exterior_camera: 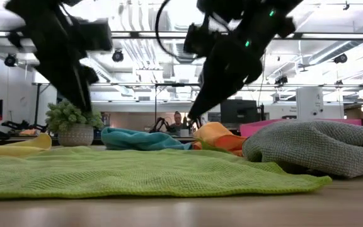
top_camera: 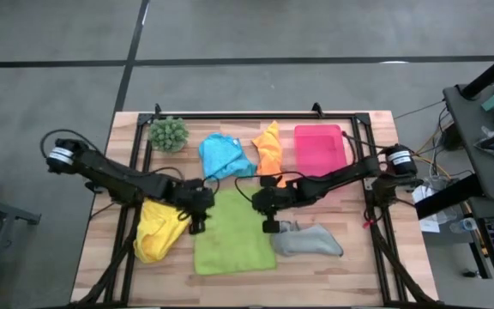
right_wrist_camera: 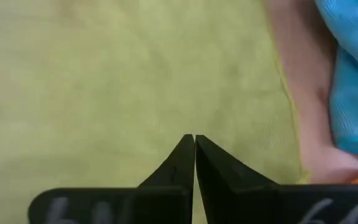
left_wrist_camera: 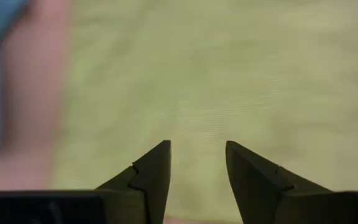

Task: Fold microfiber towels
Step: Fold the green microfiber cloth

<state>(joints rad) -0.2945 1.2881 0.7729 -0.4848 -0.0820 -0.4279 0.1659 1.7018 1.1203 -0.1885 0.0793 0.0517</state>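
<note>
While the lime green towel [top_camera: 232, 233] lies spread flat near the tabletop's [top_camera: 358, 266] front edge, both hands are above the middle of its left and right sides: the left hand [top_camera: 197, 206] hovers with fingers partly spread, pinching nothing, and the right hand [top_camera: 264, 204] has fingers pressed together, with no cloth visibly caught. Next, I judge, each must pinch a corner to fold. Grey towel [top_camera: 309, 240] and yellow towel [top_camera: 157, 227] flank it; blue towel [top_camera: 224, 156] and orange towel [top_camera: 268, 150] lie farther back. Actual cloth contact is hard to make out.

No readable text, no labels, no brand marks, only blurry white handwritten marks on the right gripper
</note>
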